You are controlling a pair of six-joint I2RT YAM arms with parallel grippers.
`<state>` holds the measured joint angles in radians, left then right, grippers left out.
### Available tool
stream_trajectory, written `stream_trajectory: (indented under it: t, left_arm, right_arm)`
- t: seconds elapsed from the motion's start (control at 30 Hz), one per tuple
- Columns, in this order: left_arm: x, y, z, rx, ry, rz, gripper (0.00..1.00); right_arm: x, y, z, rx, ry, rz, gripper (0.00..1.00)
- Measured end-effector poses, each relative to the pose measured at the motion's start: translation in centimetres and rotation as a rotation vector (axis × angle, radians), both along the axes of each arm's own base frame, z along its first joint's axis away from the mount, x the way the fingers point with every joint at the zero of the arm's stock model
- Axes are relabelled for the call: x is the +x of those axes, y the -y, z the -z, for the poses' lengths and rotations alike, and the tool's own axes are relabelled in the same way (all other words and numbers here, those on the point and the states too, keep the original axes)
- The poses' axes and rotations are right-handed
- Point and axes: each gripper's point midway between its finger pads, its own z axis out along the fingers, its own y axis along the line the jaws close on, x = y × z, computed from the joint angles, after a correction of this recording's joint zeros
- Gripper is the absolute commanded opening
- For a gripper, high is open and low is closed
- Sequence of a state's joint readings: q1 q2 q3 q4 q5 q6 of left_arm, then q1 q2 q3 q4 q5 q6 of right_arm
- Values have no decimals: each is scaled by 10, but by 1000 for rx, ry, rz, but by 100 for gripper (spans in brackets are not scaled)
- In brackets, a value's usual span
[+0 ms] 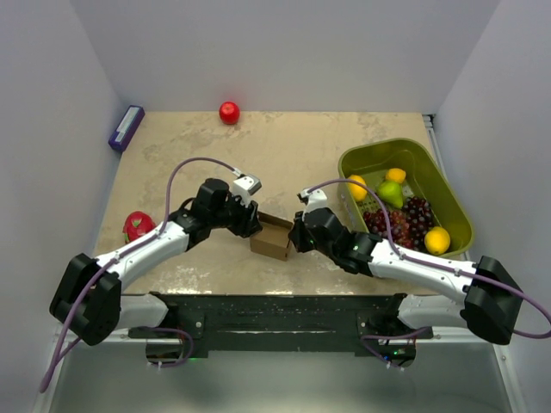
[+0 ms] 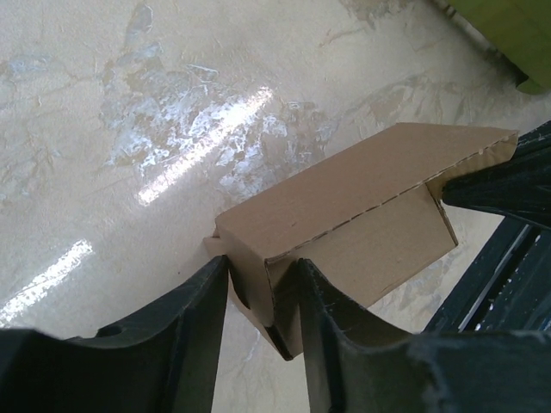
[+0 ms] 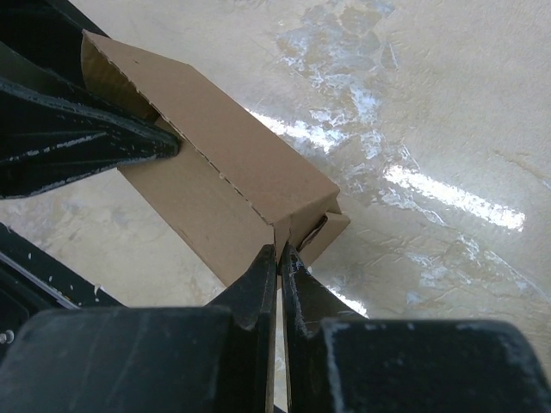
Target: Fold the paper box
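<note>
We view a robotics laboratory cell: bare white walls (image 1: 284,52) rise beyond the left gripper (image 1: 251,225) and right gripper (image 1: 295,237), enclosing a mottled tabletop (image 1: 172,155); a black mounting rail (image 1: 275,323) lies in front of them.

The paper box (image 2: 344,206) is plain brown cardboard, dull and not shiny, with a wavy, ribbed look along its cut edge and tiny dotted lines at the folds. The table (image 2: 129,129) looks like smooth pale stone with cloudy marks, and it is shiny, with bright streaks of light on it. The left gripper (image 2: 261,274) is black plastic with a slightly grainy skin, and the basket (image 1: 441,176) is smooth green plastic.
</note>
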<state>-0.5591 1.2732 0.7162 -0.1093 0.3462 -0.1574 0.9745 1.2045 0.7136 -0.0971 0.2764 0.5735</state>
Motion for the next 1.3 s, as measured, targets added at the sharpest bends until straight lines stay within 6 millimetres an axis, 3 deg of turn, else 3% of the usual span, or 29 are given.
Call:
stream_trajectory:
  t: [0.27, 0.47, 0.77, 0.9, 1.3]
  left_arm:
    - [-3, -4, -9, 14, 30, -13, 73]
    - [-2, -9, -25, 3, 84, -32, 73]
    - [-6, -22, -35, 9, 82, -106, 63]
    - [-12, -25, -39, -7, 58, -137, 52]
    - [-24, -14, -40, -55, -13, -154, 34]
  right_arm:
    - [-3, -2, 1, -5, -2, -5, 0]
    - [-3, -1, 2, -7, -3, 2, 0]
    - [-3, 0, 2, -11, -2, 7, 0]
    - [-2, -1, 3, -13, -3, 7, 0]
    - [-2, -2, 4, -19, -3, 6, 0]
